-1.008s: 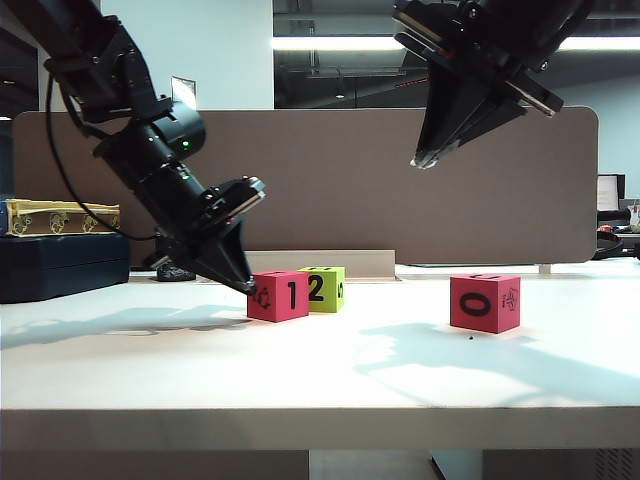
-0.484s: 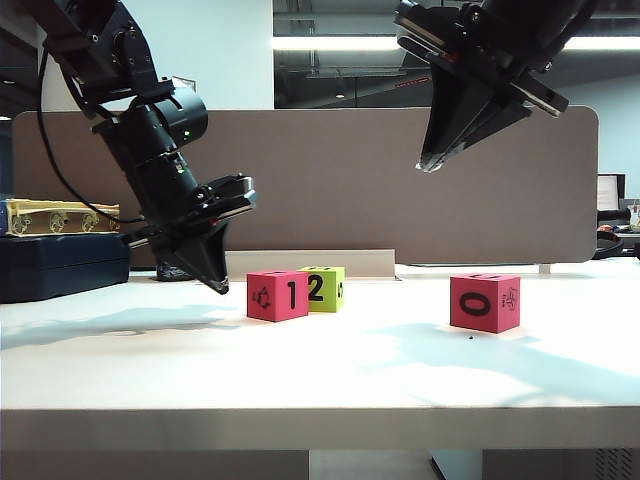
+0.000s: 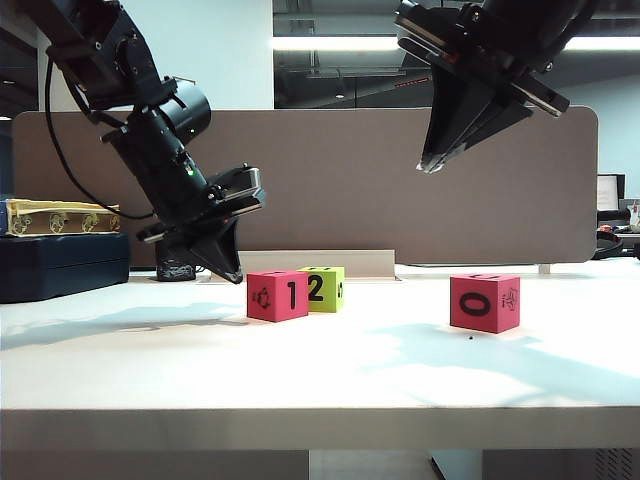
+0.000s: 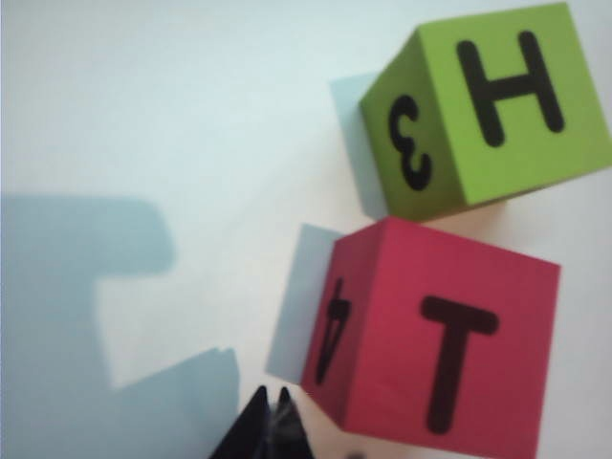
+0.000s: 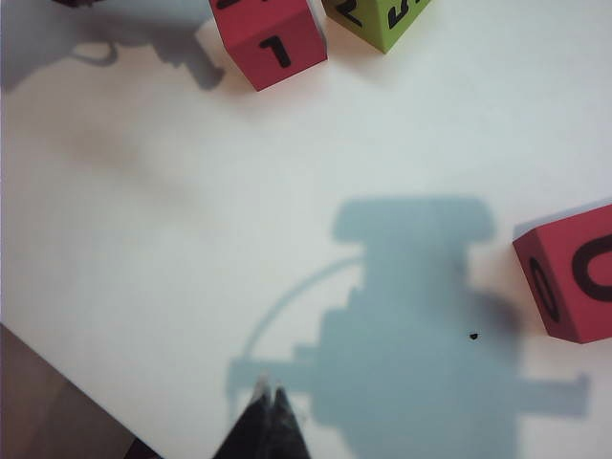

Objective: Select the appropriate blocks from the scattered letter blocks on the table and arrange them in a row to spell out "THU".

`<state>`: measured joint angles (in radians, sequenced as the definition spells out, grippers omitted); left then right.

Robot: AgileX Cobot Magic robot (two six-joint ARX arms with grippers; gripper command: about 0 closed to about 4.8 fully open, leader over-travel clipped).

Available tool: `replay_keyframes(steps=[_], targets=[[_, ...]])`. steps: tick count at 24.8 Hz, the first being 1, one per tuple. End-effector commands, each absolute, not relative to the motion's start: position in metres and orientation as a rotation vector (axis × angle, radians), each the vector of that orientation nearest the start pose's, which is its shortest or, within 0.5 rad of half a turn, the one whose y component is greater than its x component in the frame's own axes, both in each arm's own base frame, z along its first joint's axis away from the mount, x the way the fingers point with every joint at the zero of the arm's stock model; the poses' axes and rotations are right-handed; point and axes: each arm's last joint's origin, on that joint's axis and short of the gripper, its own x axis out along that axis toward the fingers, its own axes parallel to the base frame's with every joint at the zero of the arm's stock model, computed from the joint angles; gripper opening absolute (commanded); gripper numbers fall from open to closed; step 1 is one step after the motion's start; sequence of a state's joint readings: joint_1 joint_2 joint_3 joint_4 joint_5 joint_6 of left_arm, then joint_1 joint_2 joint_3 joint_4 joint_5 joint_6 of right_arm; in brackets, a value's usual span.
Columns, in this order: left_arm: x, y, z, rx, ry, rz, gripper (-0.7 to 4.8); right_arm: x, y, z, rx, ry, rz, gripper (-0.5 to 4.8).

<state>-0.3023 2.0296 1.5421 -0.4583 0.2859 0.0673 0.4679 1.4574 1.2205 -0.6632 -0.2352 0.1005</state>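
Backed off: left gripper [image 3: 232,272], fingers pinched shut and empty, now hangs just beside red T block [image 3: 278,296] | green H block [image 3: 323,289] close behind-right of T | red 0 block [image 3: 485,302] well apart on worktop [image 3: 320,375] | right gripper [image 3: 428,161] shut, high | next: nudge squarely, low | black mug [image 3: 176,270] behind, clear.

Likely an office: a brown desk partition [image 3: 330,180] behind the white table [image 3: 320,400] (ceiling strip lights [image 3: 330,43] beyond).
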Motion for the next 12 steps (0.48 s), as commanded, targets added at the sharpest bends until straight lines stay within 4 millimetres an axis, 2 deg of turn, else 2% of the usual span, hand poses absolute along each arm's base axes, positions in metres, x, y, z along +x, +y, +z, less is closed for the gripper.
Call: replay_keyframes(steps=[1,12], targets=[[0.4153,-0.1399,0.2008,0.05,0.939,-0.605,-0.05,0.2668,0.1426,0.2947,-0.012,0.926,0.608,-0.05],[0.4125,-0.1415,0.1999,0.002,0.967,-0.669,-0.05,0.2669,0.1426,0.2947,-0.012,0.925,0.608,-0.05]])
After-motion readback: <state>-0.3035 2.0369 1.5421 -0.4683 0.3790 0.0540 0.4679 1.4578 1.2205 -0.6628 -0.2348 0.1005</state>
